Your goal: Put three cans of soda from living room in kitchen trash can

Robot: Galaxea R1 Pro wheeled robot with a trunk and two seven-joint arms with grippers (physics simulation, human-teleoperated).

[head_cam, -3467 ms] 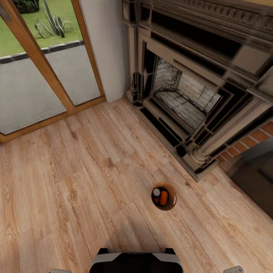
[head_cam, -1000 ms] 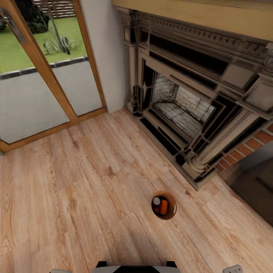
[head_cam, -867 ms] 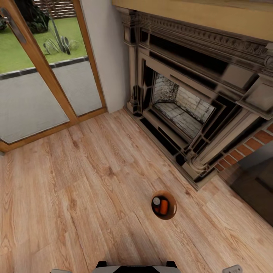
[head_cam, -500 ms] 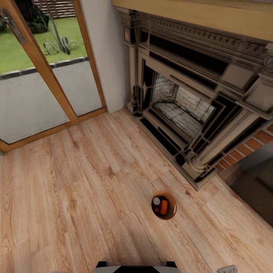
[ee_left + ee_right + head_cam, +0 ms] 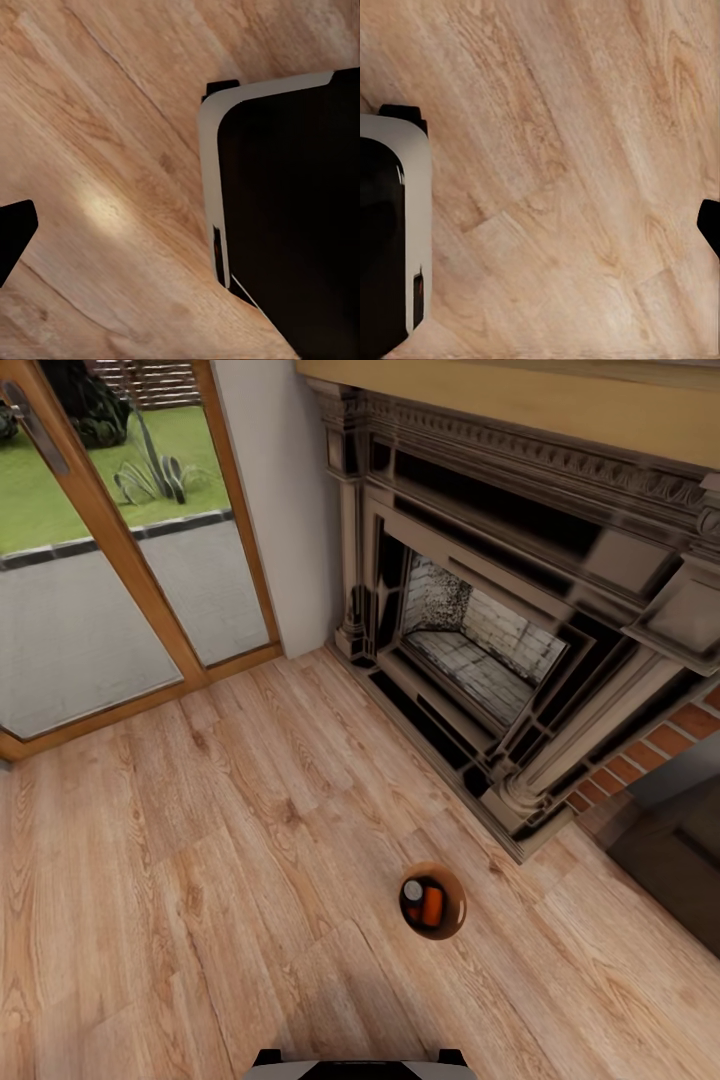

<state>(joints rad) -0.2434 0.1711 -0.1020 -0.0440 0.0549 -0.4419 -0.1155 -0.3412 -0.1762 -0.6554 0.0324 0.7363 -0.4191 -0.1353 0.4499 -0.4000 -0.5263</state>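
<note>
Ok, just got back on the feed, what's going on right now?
Nothing is being handled. The bin stands alone on the wood floor in front of the fireplace, just ahead of the robot's base. An orange can and a silvery can top show inside it; a third can can't be made out. Both wrist cameras look down at floor and base.

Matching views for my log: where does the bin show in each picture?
Head view: the bin stands on the wood floor, low and right of centre, in front of the fireplace, cans inside.
Left wrist view: not in it.
Right wrist view: not in it.
Shared landmarks: the wood floor and the robot base.
</note>
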